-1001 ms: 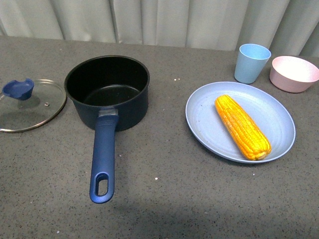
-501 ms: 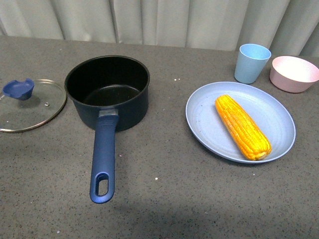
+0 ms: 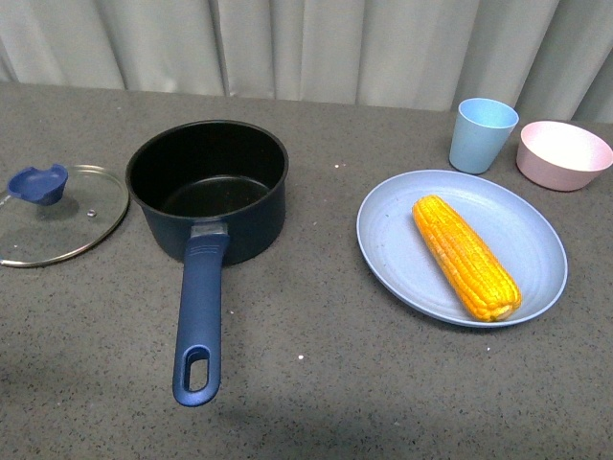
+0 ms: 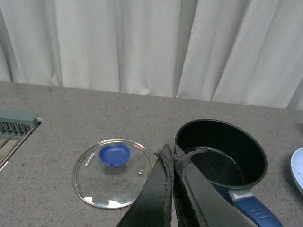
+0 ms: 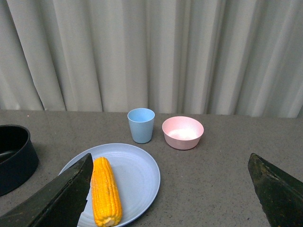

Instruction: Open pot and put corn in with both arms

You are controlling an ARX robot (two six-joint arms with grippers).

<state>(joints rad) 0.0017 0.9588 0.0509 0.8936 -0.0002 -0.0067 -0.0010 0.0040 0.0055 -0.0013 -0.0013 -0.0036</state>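
One corn cob [image 3: 466,256] lay on a plate [image 3: 393,230] near the surface's right edge, its length running far-to-near, ahead of the wide-spread, empty right jaws; the left jaws, pinched together on nothing, faced the uncovered pot [image 3: 209,187].

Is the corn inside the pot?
No, the corn lies on the blue plate, and the pot has nothing in it.

Lab-style mock kitchen: grey speckled countertop [image 3: 316,383] w/ saucepan [image 3: 208,187], plate [image 3: 393,230]; white curtain backdrop [image 4: 118,47] beyond left gripper [image 4: 171,152] jaws.
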